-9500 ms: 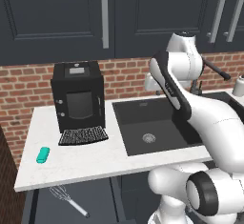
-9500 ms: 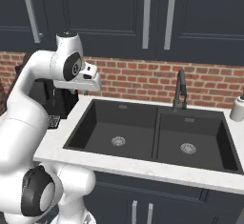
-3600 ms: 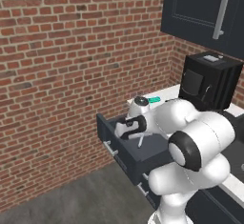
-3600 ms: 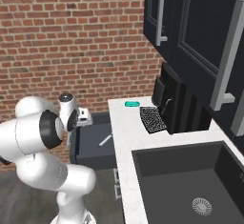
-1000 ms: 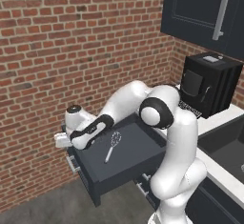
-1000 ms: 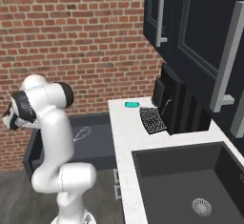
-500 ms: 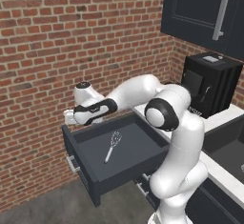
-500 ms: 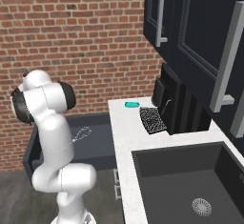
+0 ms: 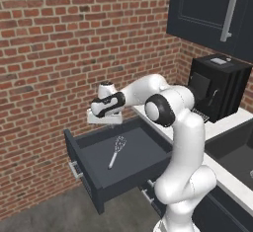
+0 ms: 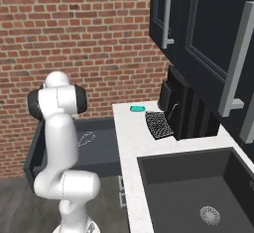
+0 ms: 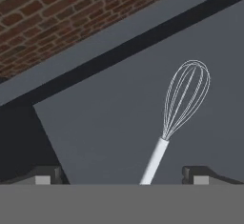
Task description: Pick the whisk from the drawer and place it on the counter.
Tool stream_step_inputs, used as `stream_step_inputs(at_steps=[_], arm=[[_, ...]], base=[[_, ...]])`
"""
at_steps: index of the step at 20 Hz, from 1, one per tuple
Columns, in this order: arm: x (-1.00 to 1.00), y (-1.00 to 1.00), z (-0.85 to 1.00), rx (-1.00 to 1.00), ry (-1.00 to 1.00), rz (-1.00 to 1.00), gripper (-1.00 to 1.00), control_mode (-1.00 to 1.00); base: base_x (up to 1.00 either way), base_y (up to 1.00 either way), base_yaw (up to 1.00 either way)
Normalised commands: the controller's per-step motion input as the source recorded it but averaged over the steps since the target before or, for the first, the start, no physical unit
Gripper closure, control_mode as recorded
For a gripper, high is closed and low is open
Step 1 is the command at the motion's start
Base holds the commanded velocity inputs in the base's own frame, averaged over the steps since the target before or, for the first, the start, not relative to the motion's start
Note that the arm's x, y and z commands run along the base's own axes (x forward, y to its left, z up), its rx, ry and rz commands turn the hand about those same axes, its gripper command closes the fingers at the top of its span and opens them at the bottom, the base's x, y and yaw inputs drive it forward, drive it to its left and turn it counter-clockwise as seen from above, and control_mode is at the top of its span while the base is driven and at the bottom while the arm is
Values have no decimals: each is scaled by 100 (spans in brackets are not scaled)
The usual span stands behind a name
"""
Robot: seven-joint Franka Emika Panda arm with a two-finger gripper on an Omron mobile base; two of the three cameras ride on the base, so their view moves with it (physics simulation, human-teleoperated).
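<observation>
— One whisk, and it lies flat on the floor of the open drawer, wire head toward the brick wall, pale handle toward the drawer front. Agreed?

— Agreed. My pincer hangs above the drawer's back part with its jaws spread wide, nothing between them. In the hand view the whisk sits between my two tips, handle nearest me.

— How do I take it well, in your judgement?

— I'd come straight down over the handle, not the wires, which would likely flex and slip. I'd turn the wrist so the jaws straddle the handle crosswise, sink until the tips nearly meet the drawer floor, then squeeze.

— And the count?

— One whisk, one open drawer, one counter. On that counter: one teal oblong object, one black coffee machine.
</observation>
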Motion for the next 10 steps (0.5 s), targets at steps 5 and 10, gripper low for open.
stream_step_inputs(at_steps=[5, 10], arm=[[18, -1, -73, 0, 1, -4, -100, -100], [-1, 0, -62, 0, 12, -8, -100, -100]], base=[[0, 0, 0], [0, 0, 0]])
